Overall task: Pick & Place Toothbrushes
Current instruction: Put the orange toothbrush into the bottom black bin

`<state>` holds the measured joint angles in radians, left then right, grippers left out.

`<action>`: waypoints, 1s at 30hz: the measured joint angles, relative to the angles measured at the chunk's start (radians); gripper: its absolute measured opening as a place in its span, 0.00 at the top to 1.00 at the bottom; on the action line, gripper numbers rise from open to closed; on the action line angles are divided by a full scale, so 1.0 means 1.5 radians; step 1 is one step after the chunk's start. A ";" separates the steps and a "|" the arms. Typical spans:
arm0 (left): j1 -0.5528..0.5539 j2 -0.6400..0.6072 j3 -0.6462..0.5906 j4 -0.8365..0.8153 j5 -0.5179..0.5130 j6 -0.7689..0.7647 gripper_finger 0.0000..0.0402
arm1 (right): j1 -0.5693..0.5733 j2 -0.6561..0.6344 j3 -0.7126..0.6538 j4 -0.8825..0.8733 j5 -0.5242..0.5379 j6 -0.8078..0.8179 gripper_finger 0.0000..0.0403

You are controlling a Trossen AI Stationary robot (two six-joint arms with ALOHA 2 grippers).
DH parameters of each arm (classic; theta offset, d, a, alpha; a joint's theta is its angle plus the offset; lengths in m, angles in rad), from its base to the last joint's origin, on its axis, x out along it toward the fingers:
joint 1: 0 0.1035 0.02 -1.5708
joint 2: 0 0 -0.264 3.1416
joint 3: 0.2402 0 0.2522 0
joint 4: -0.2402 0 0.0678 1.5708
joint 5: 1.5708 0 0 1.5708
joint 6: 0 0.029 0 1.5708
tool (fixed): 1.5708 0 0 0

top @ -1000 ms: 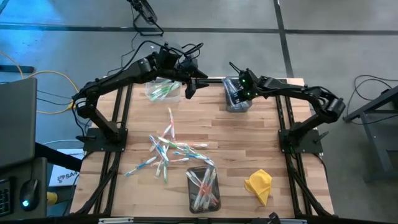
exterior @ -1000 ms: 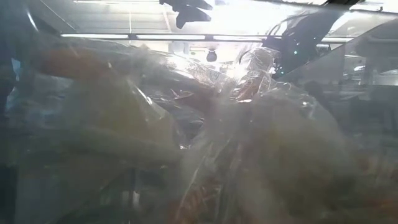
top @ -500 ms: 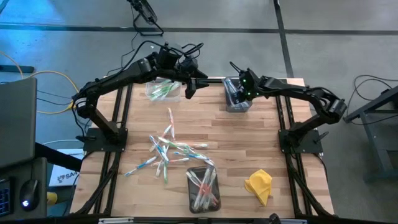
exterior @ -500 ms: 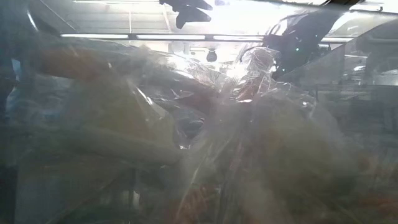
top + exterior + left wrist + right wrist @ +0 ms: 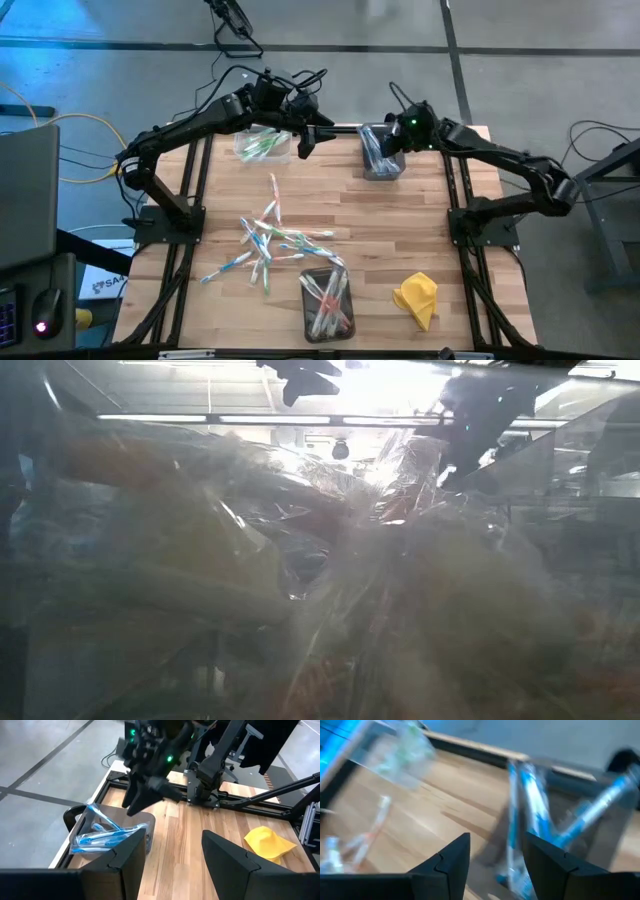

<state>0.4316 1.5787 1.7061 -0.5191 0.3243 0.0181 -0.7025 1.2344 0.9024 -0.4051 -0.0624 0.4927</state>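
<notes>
Loose toothbrushes [image 5: 270, 240] lie in a heap on the wooden table's middle. A clear bin [image 5: 381, 165] at the far edge holds blue toothbrushes [image 5: 102, 837], some leaning on its wall. My right gripper [image 5: 497, 845] hangs open above and just right of this bin, nothing between its fingers; the blue toothbrushes [image 5: 532, 820] show beyond them. My left gripper [image 5: 175, 847] is open and empty, held high at the far edge [image 5: 305, 142], between a bin of green toothbrushes [image 5: 262, 147] and the blue bin.
A dark bin [image 5: 327, 303] with pink-accented toothbrushes stands at the near edge. A yellow cloth [image 5: 417, 298] lies at the near right. Crinkled clear plastic close to the lens fills the low view. Bare wood lies between the heap and the far bins.
My right gripper has risen from the blue bin and drawn back toward the table's right edge, tipping less steeply downward. The blue toothbrushes stay in their bin. My left arm has kept still.
</notes>
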 joint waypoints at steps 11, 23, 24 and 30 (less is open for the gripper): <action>0.000 0.000 0.000 -0.005 0.000 0.000 0.53 | 0.000 -0.096 0.000 0.155 -0.141 -0.017 0.57; 0.000 0.000 0.000 0.000 -0.001 -0.003 0.53 | 0.049 -0.126 0.000 0.238 -0.210 -0.016 0.57; 0.000 0.000 0.000 0.000 0.000 -0.009 0.53 | 0.056 -0.126 0.000 0.238 -0.210 -0.017 0.57; 0.000 0.000 0.000 0.005 -0.001 -0.079 0.53 | 0.088 -0.126 0.000 0.238 -0.210 -0.019 0.57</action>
<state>0.4316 1.5791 1.7061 -0.5121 0.3221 -0.1009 -0.5703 1.0458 0.9024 -0.0479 -0.3771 0.4640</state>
